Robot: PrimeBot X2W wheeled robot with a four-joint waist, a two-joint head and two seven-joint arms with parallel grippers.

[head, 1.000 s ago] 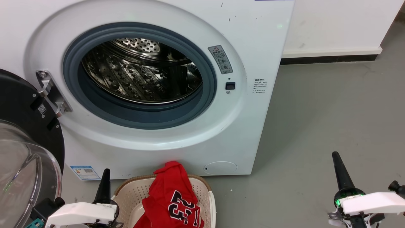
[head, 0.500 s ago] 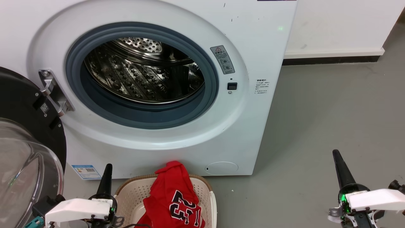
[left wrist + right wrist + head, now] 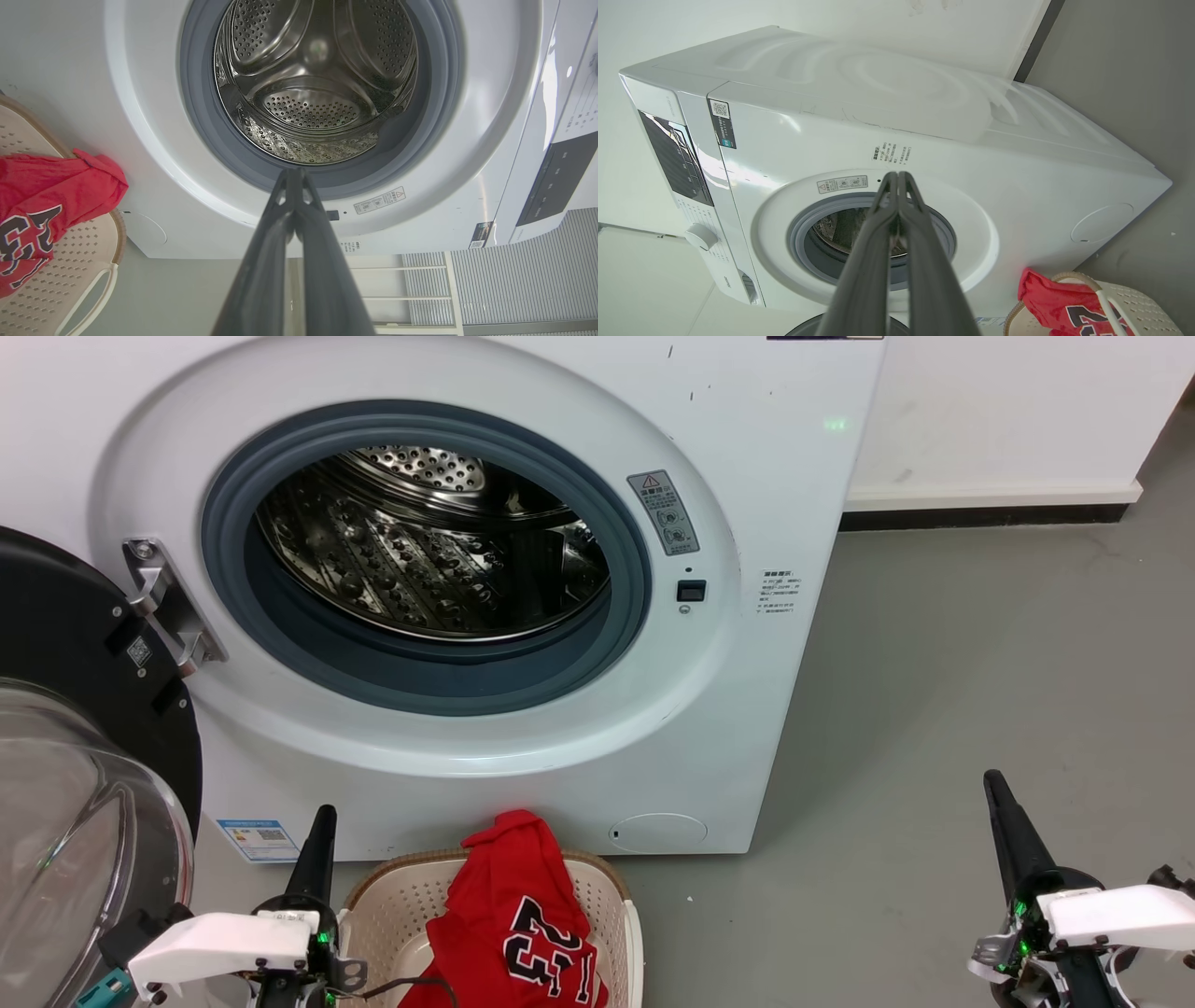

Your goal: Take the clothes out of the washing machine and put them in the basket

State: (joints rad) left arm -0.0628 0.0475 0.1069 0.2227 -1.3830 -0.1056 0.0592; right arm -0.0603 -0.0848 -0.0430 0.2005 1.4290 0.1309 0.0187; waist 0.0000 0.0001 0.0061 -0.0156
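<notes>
The clothes [image 3: 509,924] are laid over the far rim of the basket [image 3: 392,901]; both are cut off at the head view's near edge. The back wall of the washing machine [image 3: 747,504] drum [image 3: 317,93] is exposed in the left wrist view. The left pincer [image 3: 326,816] and right pincer [image 3: 992,782] are clenched, fingers touching.

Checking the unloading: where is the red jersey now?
In the head view, the red jersey lies in the basket, bottom centre, before the washing machine.

One washing machine [image 3: 747,476] is standing on the floor [image 3: 980,663], its one round door [image 3: 65,616] hanging open. One basket [image 3: 392,905] is sitting in front of it, and one red jersey [image 3: 513,915] is lying in that basket.
</notes>
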